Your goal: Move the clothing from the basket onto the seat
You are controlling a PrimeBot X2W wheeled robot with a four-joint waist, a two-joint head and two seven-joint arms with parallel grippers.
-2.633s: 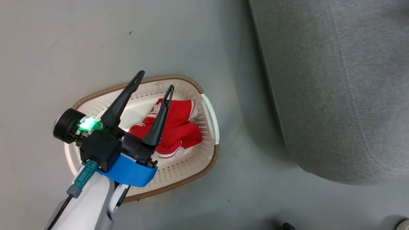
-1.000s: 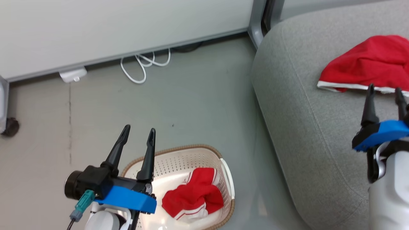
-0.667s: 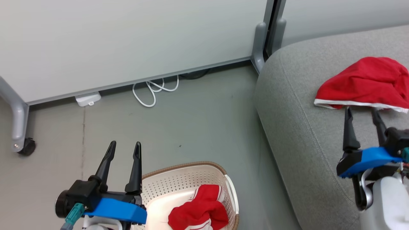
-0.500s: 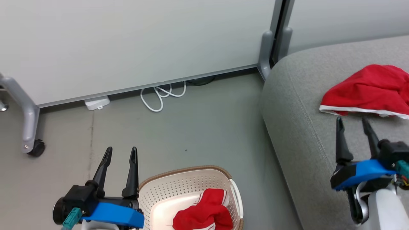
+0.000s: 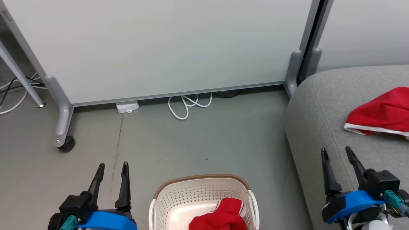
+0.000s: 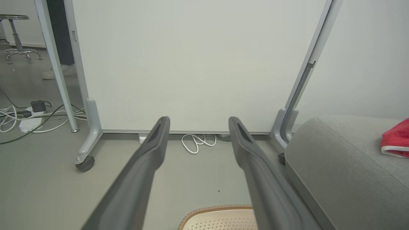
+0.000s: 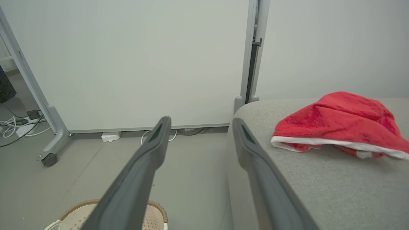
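Ahead, a white cable (image 5: pixel 191 102), perhaps loose, lies between basket (image 5: pixel 204 177) and partition (image 5: pixel 159 48).

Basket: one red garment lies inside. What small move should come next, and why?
Probably lower the open left gripper into the basket onto the red garment: the other garment already rests on the seat, and this gripper is empty and nearer.
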